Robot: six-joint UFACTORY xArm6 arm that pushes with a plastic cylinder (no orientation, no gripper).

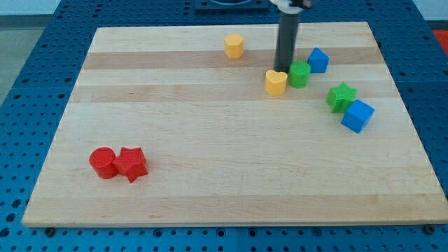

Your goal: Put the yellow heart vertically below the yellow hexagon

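The yellow heart (276, 82) lies on the wooden board (231, 175), right of centre near the view's top. The yellow hexagon (234, 45) sits up and to the left of it, near the board's top edge. My tip (283, 68) is the lower end of the dark rod; it stands just above the heart's upper right side, touching or almost touching it, between the heart and a green block.
A green round block (299, 73) touches the heart's right side, with a blue block (318, 60) beyond it. A green star (341, 96) and a blue cube (358, 115) lie at the right. A red cylinder (102, 163) and red star (131, 164) sit at lower left.
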